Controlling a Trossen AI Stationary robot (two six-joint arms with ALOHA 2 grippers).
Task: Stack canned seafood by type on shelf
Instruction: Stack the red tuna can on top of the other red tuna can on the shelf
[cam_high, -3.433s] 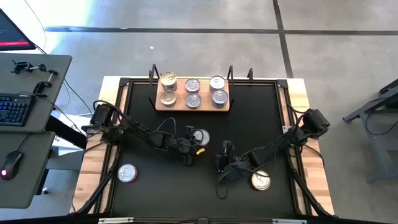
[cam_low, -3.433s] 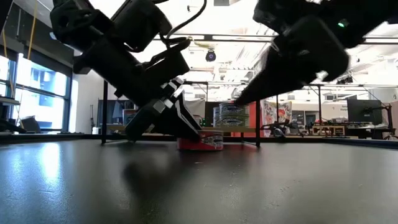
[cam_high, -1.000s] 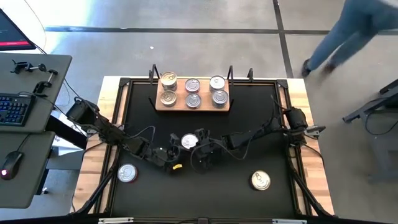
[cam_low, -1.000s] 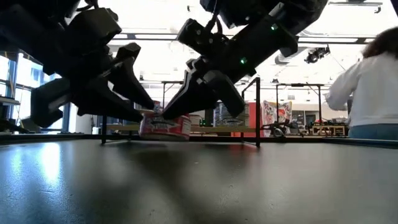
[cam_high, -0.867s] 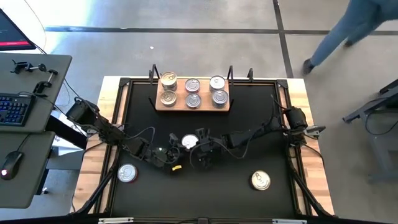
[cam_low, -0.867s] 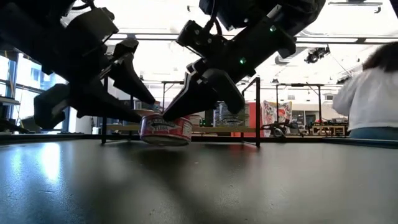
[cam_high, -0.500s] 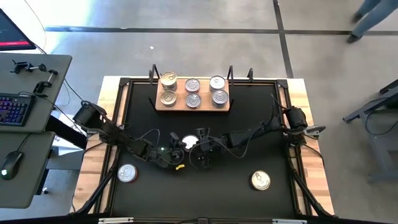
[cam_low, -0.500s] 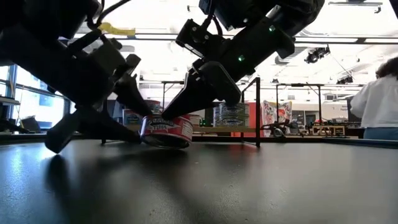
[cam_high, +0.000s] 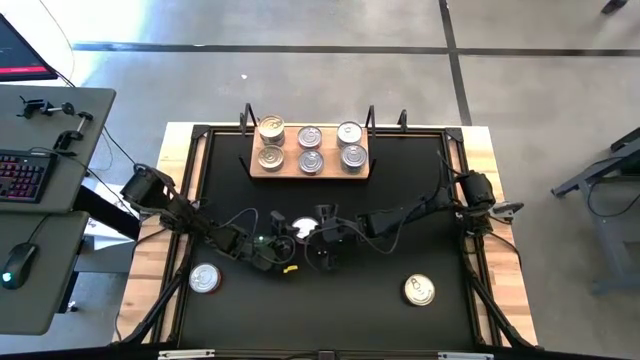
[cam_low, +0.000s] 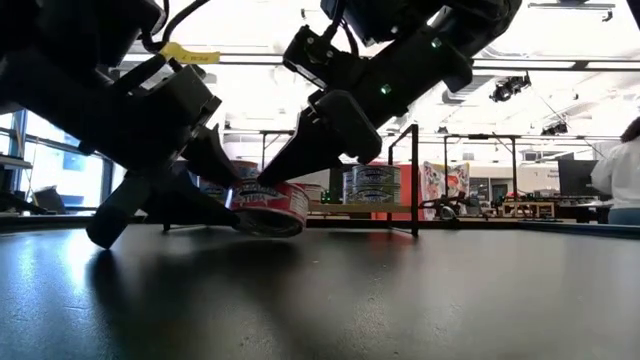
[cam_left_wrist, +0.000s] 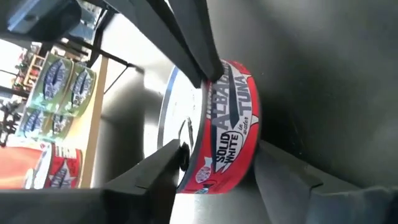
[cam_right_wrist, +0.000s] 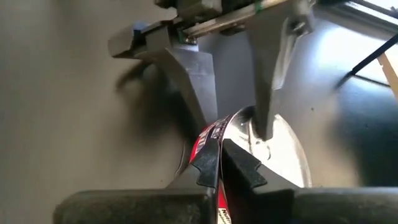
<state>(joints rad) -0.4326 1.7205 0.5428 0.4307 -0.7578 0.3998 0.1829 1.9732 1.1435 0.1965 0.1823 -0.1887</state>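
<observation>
While a red-labelled albacore tuna tin (cam_low: 268, 208) is tilted on the black mat (cam_high: 400, 200) mid-tabletop, it is straddled by the left gripper (cam_left_wrist: 214, 171), whose jaws are spread across its height, one against the lid, one under the base. The right gripper (cam_right_wrist: 219, 165) is pinching the tin's rim between its jaws. More than six tins (cam_high: 310, 147) are seen on the wooden shelf (cam_high: 255, 170); two more (cam_high: 204, 279) (cam_high: 419, 291) lie apart.

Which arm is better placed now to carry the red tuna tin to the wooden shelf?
Probably left: the left hand has its fingers across the red tin, while the right hand only pinches its rim.
</observation>
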